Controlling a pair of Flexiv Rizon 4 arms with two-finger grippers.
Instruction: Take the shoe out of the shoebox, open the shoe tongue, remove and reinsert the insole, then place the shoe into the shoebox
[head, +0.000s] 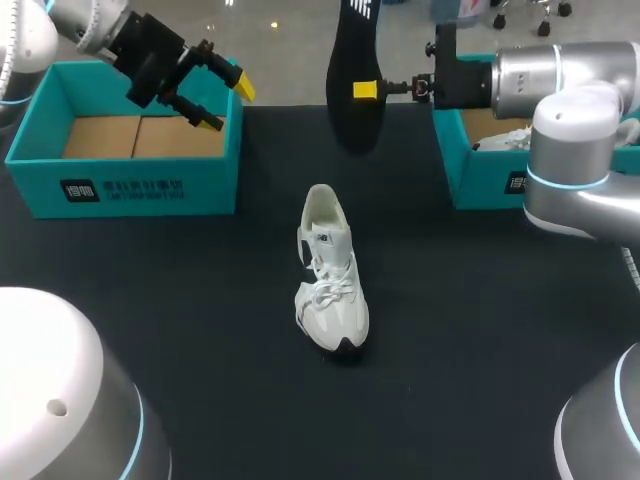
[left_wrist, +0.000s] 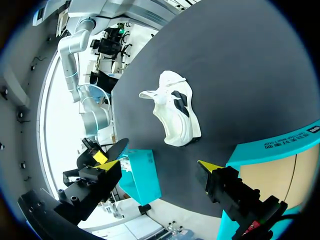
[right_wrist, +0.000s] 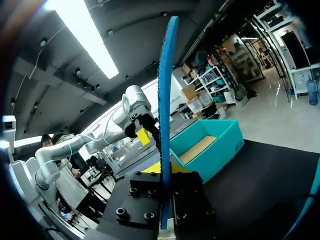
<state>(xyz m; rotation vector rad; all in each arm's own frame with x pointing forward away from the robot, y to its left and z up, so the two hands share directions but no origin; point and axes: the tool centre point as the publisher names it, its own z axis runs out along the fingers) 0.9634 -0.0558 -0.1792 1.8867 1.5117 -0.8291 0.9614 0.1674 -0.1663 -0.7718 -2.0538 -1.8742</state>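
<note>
A white sneaker stands on the black table mat, toe toward the front edge; the left wrist view shows the sneaker ahead of the fingers. My right gripper is shut on a black insole, held upright in the air beyond the shoe. Seen from the right wrist, the insole rises edge-on, blue, from between the yellow tips of the right gripper. My left gripper hangs open and empty over the right end of the empty teal shoebox; its own view shows the left gripper spread wide.
A second teal box with white contents sits at the back right, under my right arm. The left box's wall lies beside the left fingers. The left box also shows past the insole in the right wrist view.
</note>
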